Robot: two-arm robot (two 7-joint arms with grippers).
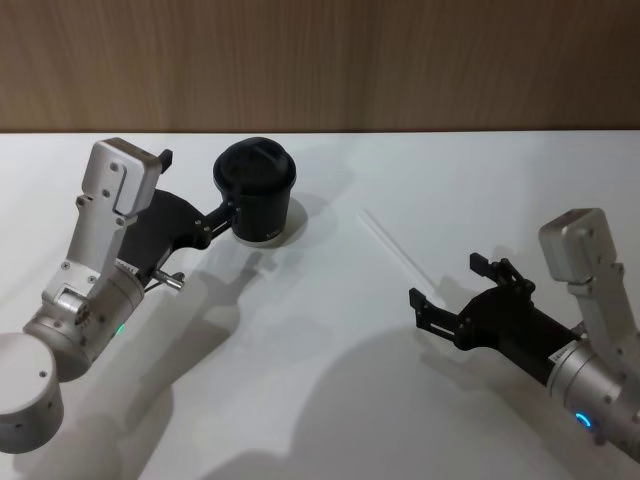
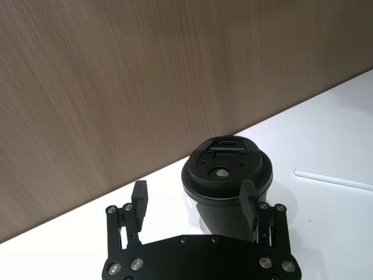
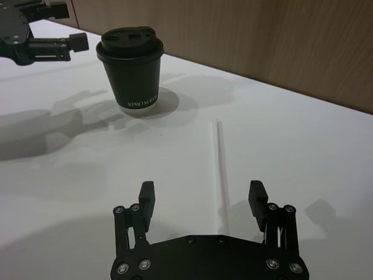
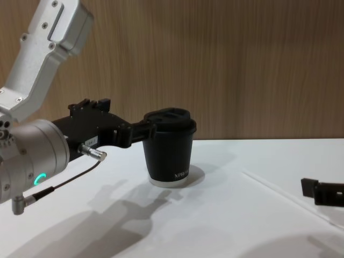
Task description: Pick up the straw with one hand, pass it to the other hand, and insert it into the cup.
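- Left gripper (image 1: 197, 183), on the silver wrist with the green-teal ring light (image 4: 38, 179), is nearest in the chest view. It reaches forward across the white table (image 1: 330, 380), fingers spread and empty.
- One left fingertip (image 4: 146, 129) sits at the cup's left side, just below the lid. Contact cannot be confirmed. The other finger stands clear of the cup.
- Cup (image 1: 255, 195): black, domed black lid, upright at the table's far centre before the wooden wall (image 1: 320, 60).
- The left wrist view looks down on the lid and shows a round hole (image 2: 220, 172).
- The right wrist view shows the cup's white lettering (image 3: 141, 103), beginning "XPRO"; the rest is unclear.
- Straw (image 1: 395, 247): lies flat on the table, right of the cup and apart from it.
- In the right wrist view the straw's near end runs between the open fingers.
- Right gripper (image 1: 447, 280), blue ring light (image 1: 583, 418), is released and grasps nothing.
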